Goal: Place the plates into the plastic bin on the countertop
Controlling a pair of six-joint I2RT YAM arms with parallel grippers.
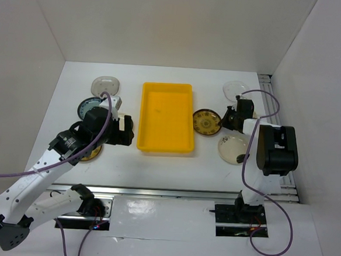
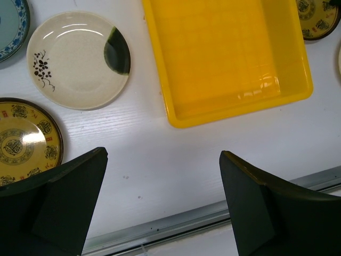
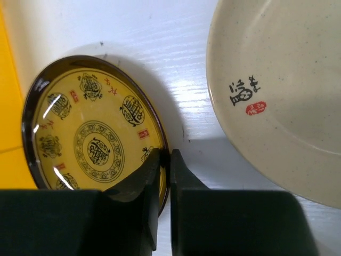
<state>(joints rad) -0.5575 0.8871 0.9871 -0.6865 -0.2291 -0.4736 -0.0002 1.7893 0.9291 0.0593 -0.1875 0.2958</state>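
The yellow plastic bin [image 1: 166, 117] lies mid-countertop and holds no plates; it also shows in the left wrist view [image 2: 224, 53]. My right gripper [image 3: 170, 160] is shut on the right rim of a yellow-brown patterned plate [image 3: 90, 133] [image 1: 206, 121], which lies just right of the bin. A cream plate with black script [image 3: 282, 90] lies beside it. My left gripper [image 2: 162, 197] is open and empty, above the white surface near the bin's front left corner. A cream plate with a dark spot [image 2: 80, 60], a teal plate [image 2: 10, 26] and another yellow patterned plate [image 2: 26, 141] lie left of the bin.
A clear plate [image 1: 236, 88] sits at the back right and a greyish plate [image 1: 106, 86] at the back left. A cream plate [image 1: 233, 149] lies front right. White walls bound the countertop, and a metal rail [image 1: 172, 194] runs along its front edge.
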